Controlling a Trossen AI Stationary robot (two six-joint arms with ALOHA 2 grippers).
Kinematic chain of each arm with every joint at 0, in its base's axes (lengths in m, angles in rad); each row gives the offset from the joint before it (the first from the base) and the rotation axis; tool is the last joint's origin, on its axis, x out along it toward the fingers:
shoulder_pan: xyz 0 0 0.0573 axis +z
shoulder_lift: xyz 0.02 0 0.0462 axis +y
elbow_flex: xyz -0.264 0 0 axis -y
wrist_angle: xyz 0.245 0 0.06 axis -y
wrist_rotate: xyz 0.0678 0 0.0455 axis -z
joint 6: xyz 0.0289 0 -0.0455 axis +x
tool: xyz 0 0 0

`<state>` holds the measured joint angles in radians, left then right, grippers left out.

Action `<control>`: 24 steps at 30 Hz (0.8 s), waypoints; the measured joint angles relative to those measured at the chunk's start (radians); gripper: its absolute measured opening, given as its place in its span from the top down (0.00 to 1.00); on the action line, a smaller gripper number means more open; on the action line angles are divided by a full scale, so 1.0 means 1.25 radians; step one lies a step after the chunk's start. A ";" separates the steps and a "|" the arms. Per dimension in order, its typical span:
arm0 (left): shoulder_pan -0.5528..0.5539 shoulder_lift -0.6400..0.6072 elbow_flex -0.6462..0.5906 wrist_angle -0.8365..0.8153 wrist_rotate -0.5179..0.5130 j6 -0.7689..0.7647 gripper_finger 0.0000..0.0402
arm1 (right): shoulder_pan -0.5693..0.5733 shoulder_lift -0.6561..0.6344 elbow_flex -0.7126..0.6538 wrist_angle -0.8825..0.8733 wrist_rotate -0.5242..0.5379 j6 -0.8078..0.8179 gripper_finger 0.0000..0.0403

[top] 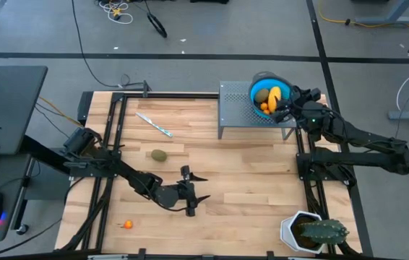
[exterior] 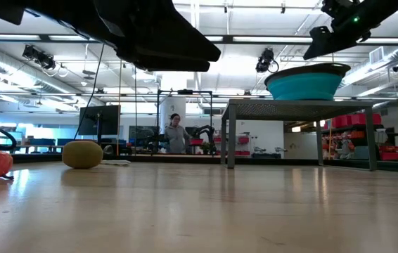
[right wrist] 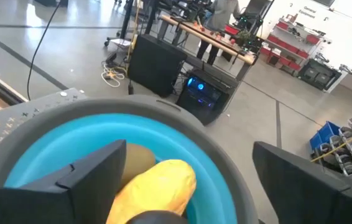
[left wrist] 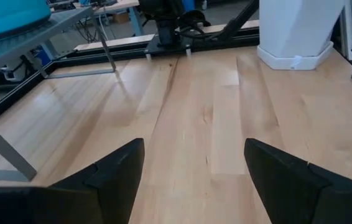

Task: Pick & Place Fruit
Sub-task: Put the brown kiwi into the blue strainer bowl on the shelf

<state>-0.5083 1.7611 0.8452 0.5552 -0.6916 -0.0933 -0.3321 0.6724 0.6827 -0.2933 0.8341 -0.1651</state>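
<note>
- High view, nearest the front edge of the worktop point(top: 212, 144): a small orange-red fruit bit point(top: 128, 224) lies alone at the front left corner; a white pot with a cactus point(top: 313, 231) stands at the front right.
- Left hand point(top: 199, 193) hovers low over mid-worktop, fingers spread and holding nothing; the left wrist view shows only bare wood between them.
- Olive-brown oval fruit point(top: 160, 154) lies behind and to the left of the left hand, apart from it, long axis roughly across the worktop. Orange-red bit lies to its front left.
- Left arm is plainly the nearer to both loose pieces; my reading is the next pick falls to it and means swinging back leftward.
- Thin silvery stick point(top: 154, 123) lies farther back, slantwise.
- Far right: blue bowl point(top: 256, 89) on a grey perforated stand point(top: 233, 108) holds the yellow oblong fruit point(right wrist: 157, 186), another olive oval point(right wrist: 135, 158) and orange bits.
- Right hand point(top: 285, 108) sits just over the bowl's rim, fingers released wide, gripping nothing; yellow piece rests in the bowl below them.
</note>
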 joint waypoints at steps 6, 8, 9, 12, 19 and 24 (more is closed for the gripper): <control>-0.008 -0.016 0.000 -0.059 -0.055 -0.007 0.29 | 0.013 0.000 0.000 0.001 -0.028 0.040 0.09; -0.014 -0.040 0.000 -0.108 -0.079 -0.027 0.29 | 0.025 0.000 0.000 0.014 -0.077 0.061 0.09; -0.016 -0.052 0.000 -0.131 -0.083 -0.039 0.29 | 0.033 0.000 0.000 0.023 -0.118 0.068 0.09; -0.019 -0.096 0.000 -0.223 -0.086 -0.087 0.29 | 0.054 0.000 0.000 0.048 -0.299 0.100 0.09; -0.031 -0.204 0.001 -0.556 -0.146 -0.340 0.29 | 0.113 0.012 0.000 0.057 -0.773 0.193 0.09; -0.023 -0.258 0.000 -0.855 -0.149 -0.613 0.29 | 0.183 0.044 -0.012 0.056 -0.841 0.231 0.09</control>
<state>-0.5367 1.4386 0.8454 -0.5133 -0.8781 -0.8595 -0.1028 0.7275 0.6670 -0.2230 -0.2170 0.1234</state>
